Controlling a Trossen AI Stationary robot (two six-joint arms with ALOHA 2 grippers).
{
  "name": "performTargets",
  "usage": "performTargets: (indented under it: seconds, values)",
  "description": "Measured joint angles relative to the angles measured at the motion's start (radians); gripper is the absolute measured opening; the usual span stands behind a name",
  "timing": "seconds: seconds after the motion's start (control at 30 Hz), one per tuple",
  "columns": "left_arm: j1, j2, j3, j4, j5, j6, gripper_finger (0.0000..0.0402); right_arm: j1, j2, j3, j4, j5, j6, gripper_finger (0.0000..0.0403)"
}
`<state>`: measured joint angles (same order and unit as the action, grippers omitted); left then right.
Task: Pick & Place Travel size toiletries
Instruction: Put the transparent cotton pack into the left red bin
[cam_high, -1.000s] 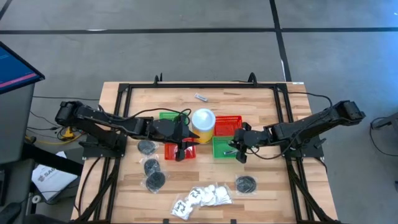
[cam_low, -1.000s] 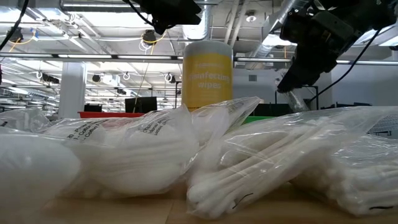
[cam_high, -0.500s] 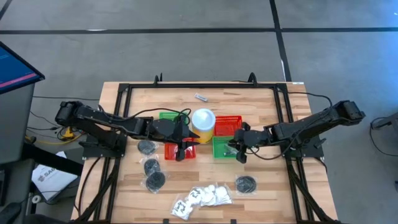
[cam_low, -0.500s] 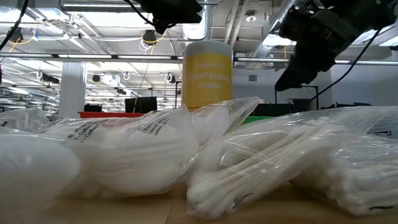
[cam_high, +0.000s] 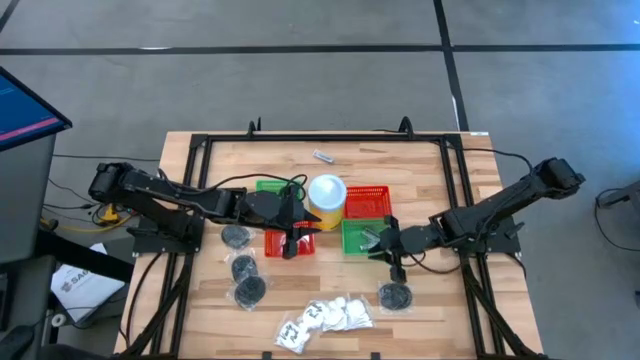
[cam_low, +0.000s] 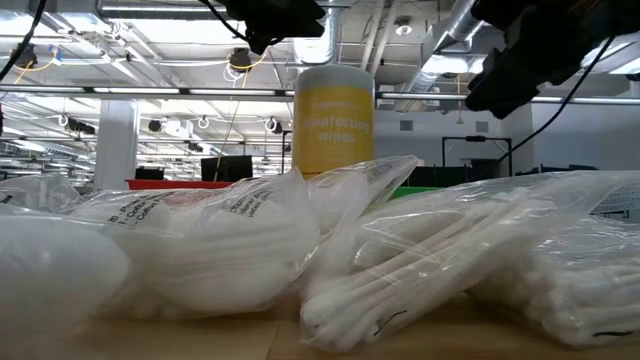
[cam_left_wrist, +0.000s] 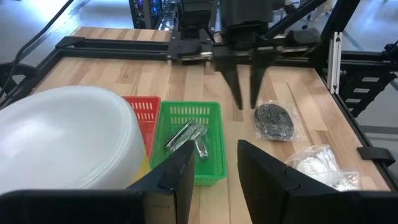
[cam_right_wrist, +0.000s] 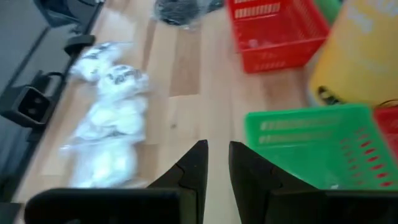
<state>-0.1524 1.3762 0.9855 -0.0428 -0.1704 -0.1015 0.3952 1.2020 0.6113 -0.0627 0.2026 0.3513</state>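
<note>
Above the bare wooden table (cam_high: 420, 190), near its front right part, my right gripper (cam_high: 392, 262) hangs between the green mesh basket (cam_high: 356, 238) and a dark round scrubber-like piece in a clear bag (cam_high: 396, 297). Its fingers (cam_right_wrist: 189, 167) are nearly pressed together with only a thin slit between them, and they pinch nothing. I judge it sits here because the small silvery metal pieces (cam_left_wrist: 189, 136) already lie in that green basket, and the bagged dark piece just ahead looks like the next pick.

My left gripper (cam_high: 291, 240) waits over the red mesh basket (cam_high: 284, 243), beside the yellow canister with a white lid (cam_high: 326, 193); its fingers (cam_left_wrist: 173, 182) are spread and empty.

Three more dark round bagged pieces (cam_high: 241, 267) lie loose left of the baskets. White cotton pieces in printed clear packets (cam_high: 322, 317) are heaped at the table's front edge, so most of the toiletries are not yet sorted. To take the bag, my right fingers would first need to spread wider.
</note>
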Motion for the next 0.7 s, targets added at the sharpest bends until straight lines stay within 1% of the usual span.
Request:
performTargets:
  seconds: [0.1,0.23,0.47,0.7]
  values:
    - [0.000,0.000,0.000,0.000,0.000,-0.015,0.0111,0.032,0.023,-0.001,-0.004,0.000,0.049,0.0057]
    - [-0.005,0.000,0.000,0.001,0.000,-0.031,0.0111,0.067,0.083,-0.001,0.039,-0.009,0.096,0.0057]
    - [-0.028,0.000,0.000,0.008,0.000,-0.038,0.0111,0.096,0.205,0.001,0.195,-0.100,0.164,0.0057]
    - [-0.078,0.000,0.000,0.008,0.000,-0.057,0.0111,0.096,0.298,0.000,0.281,-0.152,0.258,0.0060]
